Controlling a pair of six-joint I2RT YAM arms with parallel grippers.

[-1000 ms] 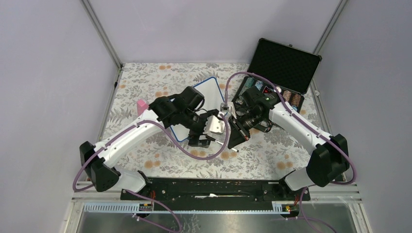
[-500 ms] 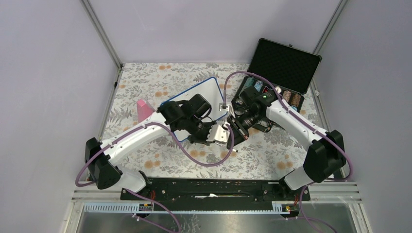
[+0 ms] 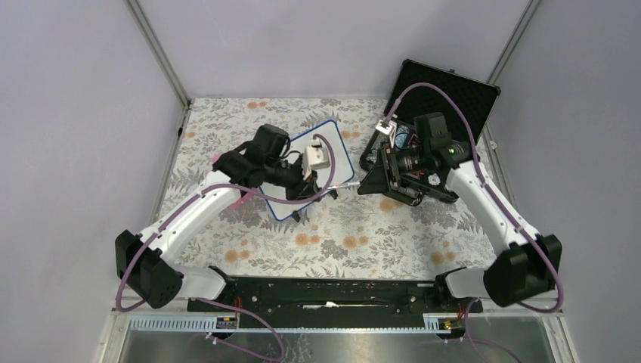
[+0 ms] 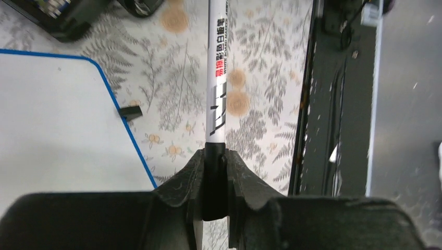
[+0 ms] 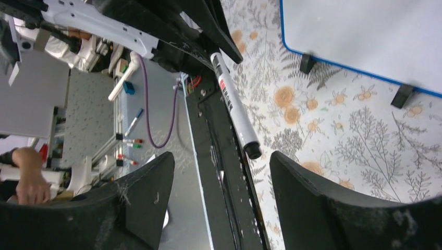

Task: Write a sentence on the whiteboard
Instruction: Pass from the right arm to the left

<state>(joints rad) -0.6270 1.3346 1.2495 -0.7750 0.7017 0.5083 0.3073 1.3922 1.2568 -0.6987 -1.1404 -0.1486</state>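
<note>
The whiteboard (image 3: 335, 148), white with a thin blue frame and black clip feet (image 4: 129, 111), lies mid-table under my left arm; its surface also fills part of both wrist views (image 4: 52, 120) (image 5: 365, 31). No sentence is to be seen yet: the board's visible parts are blank. My left gripper (image 4: 215, 156) (image 3: 323, 189) is shut on the black end of a white marker (image 4: 219, 78) (image 5: 233, 104), which sticks out rightward over the floral cloth beside the board's near corner. My right gripper (image 5: 220, 159) (image 3: 374, 181) is open, apart from the marker's free end, nothing between its fingers.
An open black foam-lined case (image 3: 446, 91) holding stacks of chips (image 3: 401, 136) stands back right, right behind my right arm. A pink block (image 3: 219, 158) is mostly hidden behind my left arm. A black rail (image 3: 332, 291) runs along the table's near edge.
My left gripper shut on the marker and carried it back-left toward the board. My right gripper opened, let go of the marker and drew back right toward the case.
</note>
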